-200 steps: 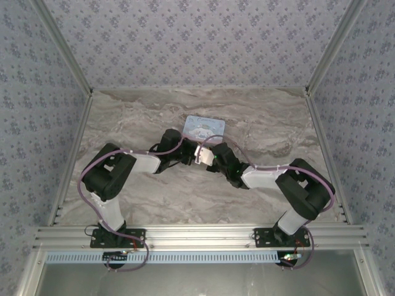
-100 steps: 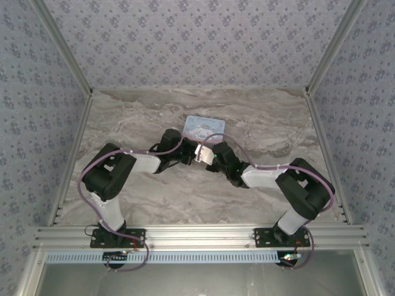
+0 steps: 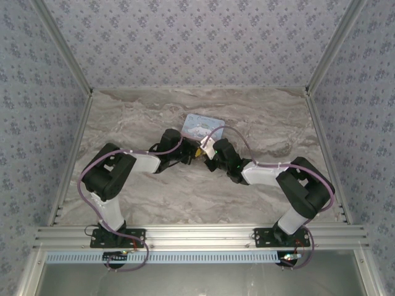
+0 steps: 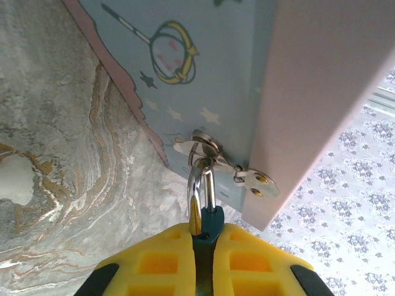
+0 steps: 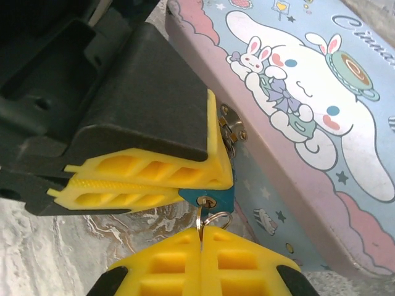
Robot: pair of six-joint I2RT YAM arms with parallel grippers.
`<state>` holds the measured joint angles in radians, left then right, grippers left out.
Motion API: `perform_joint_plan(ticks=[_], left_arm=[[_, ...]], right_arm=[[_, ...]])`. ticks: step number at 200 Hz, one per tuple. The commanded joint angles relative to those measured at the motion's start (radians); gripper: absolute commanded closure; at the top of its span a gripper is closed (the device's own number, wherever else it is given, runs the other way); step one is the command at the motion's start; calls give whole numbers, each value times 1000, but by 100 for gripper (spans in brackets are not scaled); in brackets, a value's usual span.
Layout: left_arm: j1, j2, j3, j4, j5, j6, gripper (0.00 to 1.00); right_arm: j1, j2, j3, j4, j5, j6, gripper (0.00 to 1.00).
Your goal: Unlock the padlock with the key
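The padlock (image 4: 213, 223), tiny with a teal body, is clamped between the yellow fingers of my left gripper (image 4: 203, 239), which is shut on it. Its silver shackle (image 4: 199, 188) passes through the hasp of the light-blue cartoon tin (image 4: 203, 74). In the right wrist view the padlock's bottom face (image 5: 216, 198) shows its keyhole, and the thin key (image 5: 199, 223) runs up into it. My right gripper (image 5: 201, 239) is shut on the key, whose ring (image 5: 219, 217) hangs beside it. From above, both grippers (image 3: 199, 154) meet just in front of the tin (image 3: 202, 125).
The tin (image 5: 308, 123) lies on the marble tabletop (image 3: 154, 191), slightly behind the centre. The hasp plate (image 4: 259, 180) sticks out from the tin's pink lid edge. Patterned walls enclose the table on three sides. Both arms reach inward from the near rail (image 3: 197, 237).
My right gripper has stayed in nearly the same place by the left gripper, its wrist has turned, and it has closed. The left arm and the tin have stayed put.
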<state>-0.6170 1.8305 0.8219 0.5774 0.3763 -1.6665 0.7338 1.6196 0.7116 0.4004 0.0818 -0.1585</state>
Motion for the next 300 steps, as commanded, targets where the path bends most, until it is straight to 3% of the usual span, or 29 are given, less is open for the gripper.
perform_joint_plan(ticks=[1,19,52,97,139,168,196,225,260,300], left_arm=[[-16,-10,14,55,36,0,100],[-15,-14,10,47,31,10,97],[-5,-51,11,-26,8,64,69],[25,-162,5,-158,-34,151,42],[65,-301,9,-318,-111,264,31],[88,-371,18,-396,-159,323,27],[106,-406,24,-424,-181,348,24],[124,-412,35,-435,-187,362,24],[151,-414,59,-456,-181,392,23],[196,-406,114,-533,-164,481,18]], right_arm=[[3,19,28,32,-52,109,100],[-13,15,23,7,-67,160,100],[-44,10,14,-41,-147,352,100],[-82,20,-55,113,-287,649,100],[-105,75,-107,238,-395,943,100],[-109,122,-175,390,-384,1133,100],[-114,136,-210,422,-357,1254,100],[-108,109,-235,435,-337,1291,82],[-115,-14,-282,308,-256,1240,58],[-147,-131,-240,171,-285,975,32]])
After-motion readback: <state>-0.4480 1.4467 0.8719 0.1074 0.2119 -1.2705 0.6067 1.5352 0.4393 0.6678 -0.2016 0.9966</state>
